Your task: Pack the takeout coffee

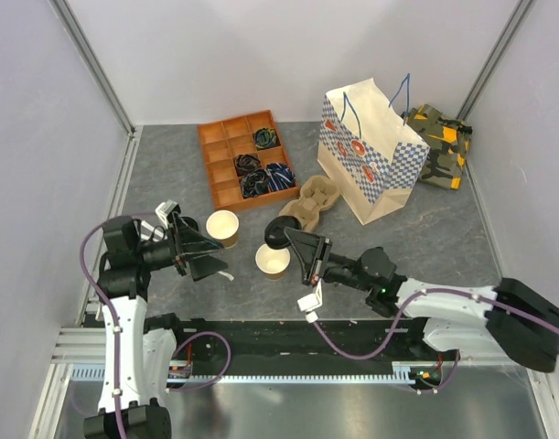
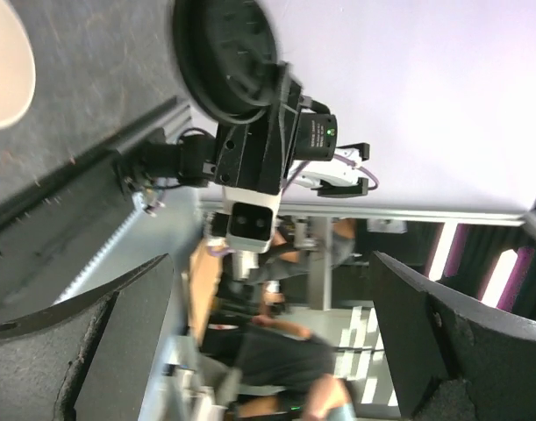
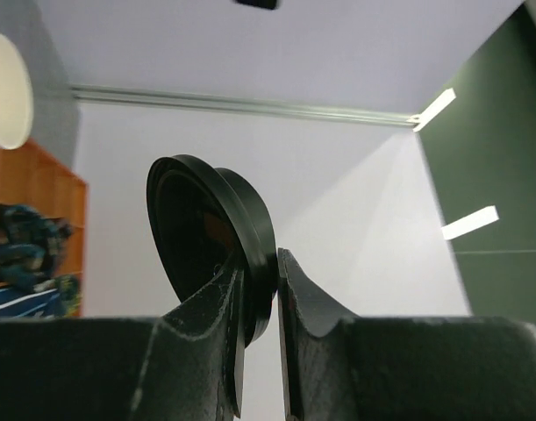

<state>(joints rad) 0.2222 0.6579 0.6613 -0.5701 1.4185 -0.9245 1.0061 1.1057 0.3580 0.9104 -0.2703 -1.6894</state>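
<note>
No takeout coffee with its lid on shows in any view. My right gripper (image 1: pixel 293 240) is shut on the rim of a loose black lid (image 1: pixel 277 235), held roughly flat above a lidless tan cup (image 1: pixel 273 261). In the right wrist view the lid (image 3: pixel 210 237) is pinched between the fingers of the right gripper (image 3: pixel 259 263). A second lidless tan cup (image 1: pixel 223 227) stands just beyond my left gripper (image 1: pixel 210 254), which is open and holds nothing. The left wrist view shows its fingers (image 2: pixel 118 351) wide apart, facing the lid (image 2: pixel 224 53).
An orange compartment tray (image 1: pixel 242 157) with dark bundles sits at the back. A cardboard cup carrier (image 1: pixel 311 206) lies beside a blue-checked paper bag (image 1: pixel 369 151). A camouflage-patterned item (image 1: pixel 439 142) is at the back right. Walls close off both sides.
</note>
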